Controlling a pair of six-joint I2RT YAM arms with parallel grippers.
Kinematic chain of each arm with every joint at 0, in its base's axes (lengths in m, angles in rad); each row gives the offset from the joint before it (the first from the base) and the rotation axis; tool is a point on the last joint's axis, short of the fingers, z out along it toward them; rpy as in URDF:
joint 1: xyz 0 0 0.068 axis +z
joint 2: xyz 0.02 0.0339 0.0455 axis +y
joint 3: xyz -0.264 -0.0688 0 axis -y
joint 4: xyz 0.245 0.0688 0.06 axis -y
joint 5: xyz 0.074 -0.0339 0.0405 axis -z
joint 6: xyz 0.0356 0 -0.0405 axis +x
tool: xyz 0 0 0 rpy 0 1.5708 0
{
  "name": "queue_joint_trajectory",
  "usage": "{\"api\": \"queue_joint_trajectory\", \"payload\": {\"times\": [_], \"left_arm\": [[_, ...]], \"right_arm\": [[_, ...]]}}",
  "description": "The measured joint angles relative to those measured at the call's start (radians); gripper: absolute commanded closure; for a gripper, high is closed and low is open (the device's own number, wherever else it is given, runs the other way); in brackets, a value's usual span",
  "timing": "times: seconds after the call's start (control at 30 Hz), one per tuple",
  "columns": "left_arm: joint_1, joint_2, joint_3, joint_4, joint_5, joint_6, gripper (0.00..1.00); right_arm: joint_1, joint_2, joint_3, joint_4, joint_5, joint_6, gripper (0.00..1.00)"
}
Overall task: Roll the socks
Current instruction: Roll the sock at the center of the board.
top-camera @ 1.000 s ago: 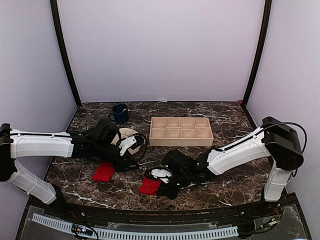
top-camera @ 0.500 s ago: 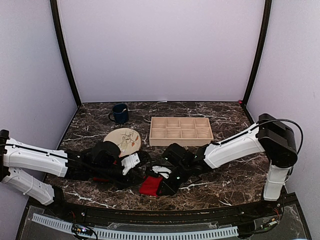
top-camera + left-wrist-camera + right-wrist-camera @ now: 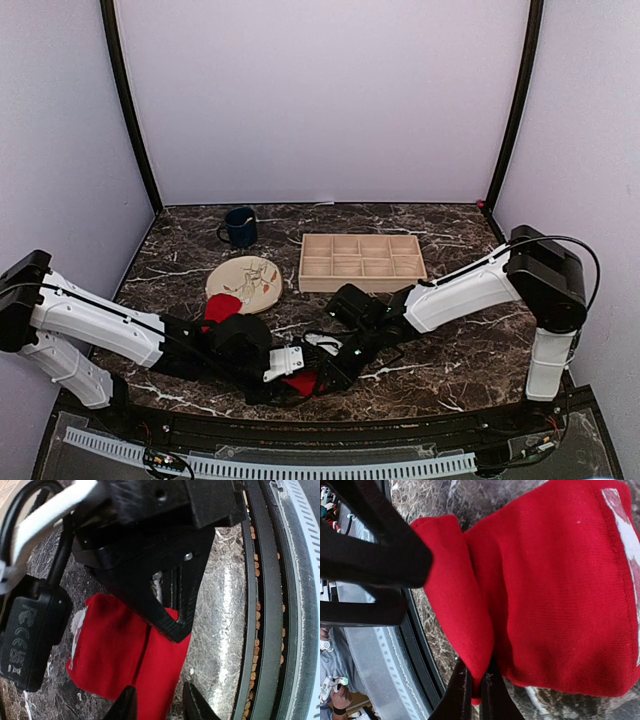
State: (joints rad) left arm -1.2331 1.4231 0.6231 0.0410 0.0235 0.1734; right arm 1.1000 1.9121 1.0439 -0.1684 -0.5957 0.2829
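Red knit, folded double into a squat bundle: folded sock (image 3: 115,665), flat on the dark marble table (image 3: 460,350) close to the front edge, between the two pincers. Nipped at one raised fold by the right pincer (image 3: 477,695), fingertips pressed together with only a thin ridge of cloth between them, the rest of the bundle spreading away to one side of that grip. Straddled at the opposite end of the same fold by the left pincer (image 3: 160,707), fingertips spread, one over the red cloth, the other just beside the bundle's edge with a sliver of marble showing in between; no squeeze on the cloth visible there. Both pincers low over the table, nose to nose, close together across the bundle. Well apart from all this, behind the left arm (image 3: 100,320) and at the near rim of the plate (image 3: 250,275): second sock (image 3: 222,306), also red, partly hidden by the arm, shape hard to tell, touching the rim or merely beside it, cannot tell. By count: two socks, two pincers, one plate, one dark blue mug (image 3: 240,227) at the back left, one shallow wooden tray (image 3: 360,286) with small compartments, just right of the plate.
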Motion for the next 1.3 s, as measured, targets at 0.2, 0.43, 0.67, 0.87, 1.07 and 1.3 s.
{"api": "queue_joint_trajectory", "payload": {"times": [0.2,0.43,0.67,0.87,1.07,1.3], "left_arm": [[-0.028,0.058,0.04,-0.022,-0.049,0.051,0.67],[-0.044,0.101,0.063,-0.056,-0.073,0.089,0.67],[-0.05,0.105,0.065,-0.074,-0.095,0.101,0.68],[-0.051,0.122,0.093,-0.114,-0.095,0.103,0.68],[-0.051,0.171,0.134,-0.155,-0.095,0.104,0.75],[-0.053,0.182,0.148,-0.171,-0.086,0.106,0.88]], "right_arm": [[-0.001,0.009,0.015,-0.019,-0.033,0.004,0.98],[-0.006,0.018,0.022,-0.027,-0.052,0.005,0.98],[-0.014,0.022,0.022,-0.035,-0.073,0.005,0.98],[-0.021,0.026,0.022,-0.043,-0.091,0.005,0.98],[-0.029,0.028,0.022,-0.053,-0.1,0.004,0.98],[-0.035,0.029,0.022,-0.057,-0.108,0.004,0.95]]}}
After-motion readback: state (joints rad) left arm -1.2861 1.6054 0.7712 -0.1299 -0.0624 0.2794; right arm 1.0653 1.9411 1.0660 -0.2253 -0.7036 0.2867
